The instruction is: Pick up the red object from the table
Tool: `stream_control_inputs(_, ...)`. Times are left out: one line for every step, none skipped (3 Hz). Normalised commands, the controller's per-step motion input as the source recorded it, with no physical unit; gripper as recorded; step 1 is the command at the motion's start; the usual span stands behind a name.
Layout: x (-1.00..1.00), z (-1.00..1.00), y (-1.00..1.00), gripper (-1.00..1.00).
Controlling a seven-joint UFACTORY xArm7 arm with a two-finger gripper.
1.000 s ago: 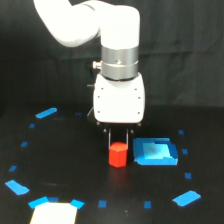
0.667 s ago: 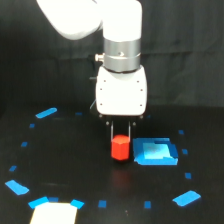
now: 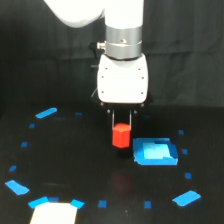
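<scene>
The red object (image 3: 121,137), a small orange-red block, hangs a little above the black table (image 3: 70,160) in the exterior view. My gripper (image 3: 121,128) points straight down from the white arm body (image 3: 123,82). Its two thin dark fingers (image 3: 113,120) stand close on either side of the block's top, shut on it. The block's lower part shows freely below the fingertips.
A larger blue patch (image 3: 156,152) lies just to the exterior view's right of the block. A white patch (image 3: 54,214) sits at the lower left edge. Small blue tape pieces (image 3: 46,113) ring the table. A dark curtain forms the back.
The block has risen off the table with the gripper shut on it. The arm has moved up and slightly toward the exterior view's right.
</scene>
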Motion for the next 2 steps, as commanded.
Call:
stream_control_inputs(-0.08,1.0,-0.14,-1.0)
stream_control_inputs(-0.3,1.0,0.6,-0.78)
